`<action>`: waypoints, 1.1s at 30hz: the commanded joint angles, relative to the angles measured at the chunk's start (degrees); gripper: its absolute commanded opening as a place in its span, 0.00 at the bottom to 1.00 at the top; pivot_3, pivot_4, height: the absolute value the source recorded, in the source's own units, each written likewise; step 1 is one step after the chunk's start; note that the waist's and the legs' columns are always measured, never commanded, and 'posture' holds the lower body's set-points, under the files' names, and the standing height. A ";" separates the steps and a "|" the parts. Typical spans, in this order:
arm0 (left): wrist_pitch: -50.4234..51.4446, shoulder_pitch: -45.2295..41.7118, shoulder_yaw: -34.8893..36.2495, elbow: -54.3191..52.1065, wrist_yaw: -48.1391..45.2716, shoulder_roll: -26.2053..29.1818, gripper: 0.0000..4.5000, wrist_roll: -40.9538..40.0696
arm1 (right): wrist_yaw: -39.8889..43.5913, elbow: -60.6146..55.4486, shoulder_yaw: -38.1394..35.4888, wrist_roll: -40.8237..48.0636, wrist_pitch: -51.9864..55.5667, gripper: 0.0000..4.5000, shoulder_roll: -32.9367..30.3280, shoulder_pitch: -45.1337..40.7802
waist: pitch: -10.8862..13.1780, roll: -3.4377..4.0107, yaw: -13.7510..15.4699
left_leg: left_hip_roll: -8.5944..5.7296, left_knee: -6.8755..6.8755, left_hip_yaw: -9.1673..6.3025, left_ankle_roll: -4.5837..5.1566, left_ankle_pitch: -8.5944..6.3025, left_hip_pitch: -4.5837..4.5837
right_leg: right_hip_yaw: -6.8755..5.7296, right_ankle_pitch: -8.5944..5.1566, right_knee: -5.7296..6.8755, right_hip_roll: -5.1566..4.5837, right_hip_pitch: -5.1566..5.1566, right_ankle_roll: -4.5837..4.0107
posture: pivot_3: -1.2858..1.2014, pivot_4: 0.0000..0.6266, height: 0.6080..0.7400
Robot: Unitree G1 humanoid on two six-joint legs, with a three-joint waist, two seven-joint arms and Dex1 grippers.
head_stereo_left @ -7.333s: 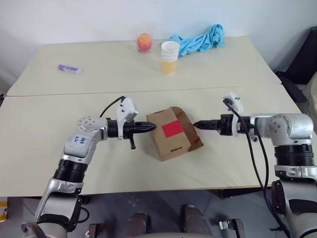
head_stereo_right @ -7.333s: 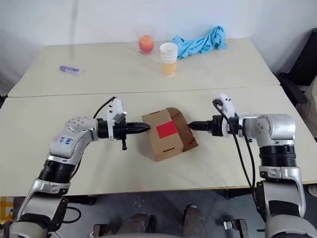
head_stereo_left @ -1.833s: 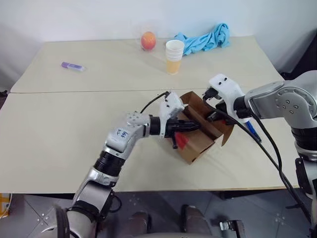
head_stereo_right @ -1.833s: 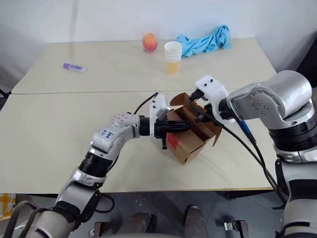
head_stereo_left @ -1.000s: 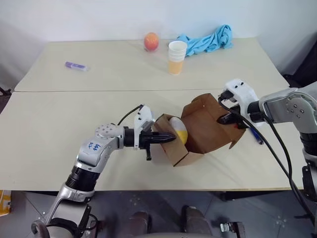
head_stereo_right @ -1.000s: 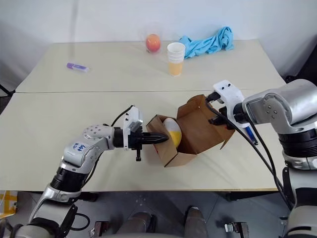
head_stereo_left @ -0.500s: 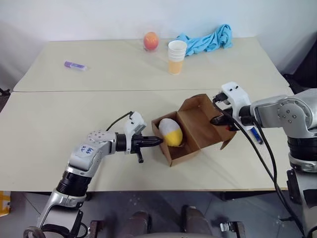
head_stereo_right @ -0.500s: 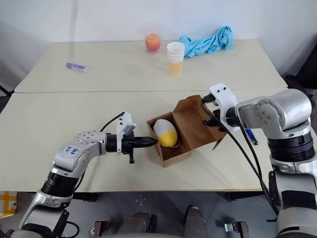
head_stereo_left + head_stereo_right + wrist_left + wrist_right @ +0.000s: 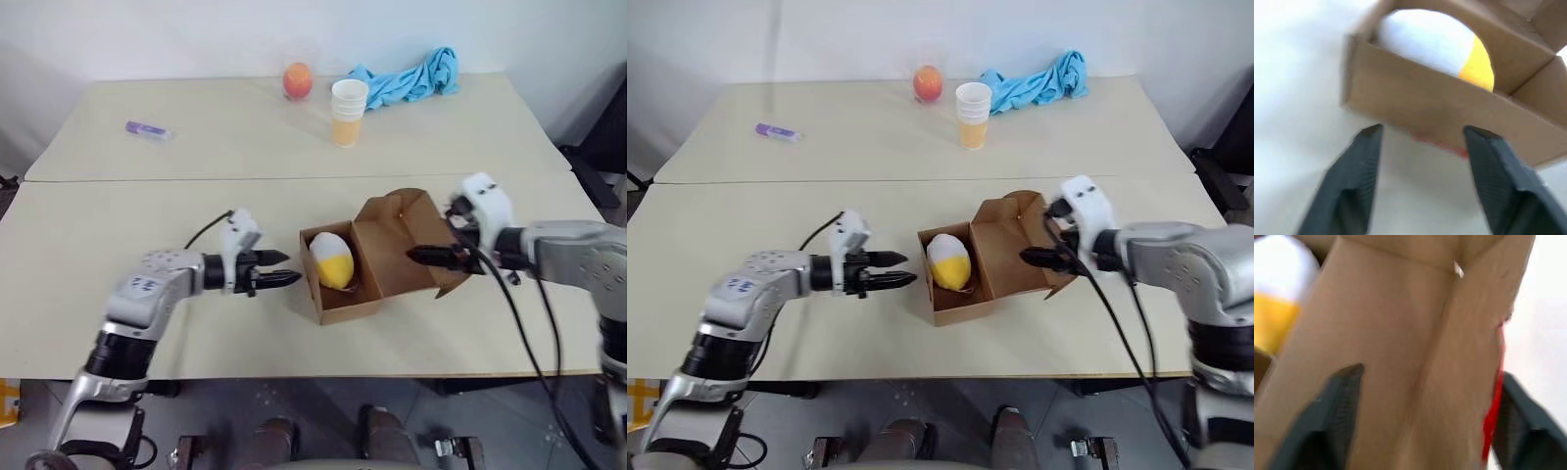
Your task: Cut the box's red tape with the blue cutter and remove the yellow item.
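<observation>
The brown box [image 9: 377, 257] lies on the table with its lid folded back to the right. Inside its left half rests the yellow item [image 9: 333, 260], white on top and yellow below. My left gripper [image 9: 282, 269] is open, a short gap left of the box wall, pointing at it. In the left wrist view a strip of red tape [image 9: 1442, 144] peeks from under that wall. My right gripper [image 9: 413, 257] is open at the lid's right side, its fingers [image 9: 1334, 423] spread over the flap, which has red tape [image 9: 1493, 413] on its edge. The blue cutter is out of view.
At the back of the table stand an orange-red fruit [image 9: 298, 80], a white cup [image 9: 349, 112] and a crumpled blue cloth [image 9: 411, 78]. A purple marker [image 9: 146, 129] lies at the far left. The table's front edge [image 9: 294, 374] runs close below the box.
Both grippers went from shut to open. The left one drew back leftward from the box. The right one let the lid go, and the box now sits flat.
</observation>
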 commanded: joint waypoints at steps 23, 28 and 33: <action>0.40 -9.88 -1.79 -4.16 -23.46 19.36 1.00 -4.33 | 34.58 -11.13 -27.08 4.57 -43.07 1.00 -0.42 29.50 | 0.07 -0.02 2.21 | 0.10 0.17 0.02 -0.01 -0.05 0.15 | -0.13 0.17 -0.12 0.02 0.25 -0.09 | 0.52 0.24 1.00; 2.78 -27.22 -16.28 -0.11 -24.46 10.91 1.00 1.69 | 32.78 -12.23 -28.35 5.02 -42.02 1.00 -0.60 30.58 | 0.06 -0.04 0.10 | 0.06 0.10 0.26 0.11 -0.07 0.19 | -0.05 0.24 -0.10 0.02 0.25 -0.01 | 0.52 0.24 1.00; -6.97 -36.35 -28.89 9.87 -22.43 -1.83 1.00 13.62 | 29.24 -14.34 -28.14 5.20 -41.37 1.00 -0.11 30.35 | 0.10 -0.09 0.03 | -0.01 0.11 0.31 0.11 -0.07 0.13 | -0.07 0.24 -0.18 0.08 0.20 0.00 | 0.52 0.24 1.00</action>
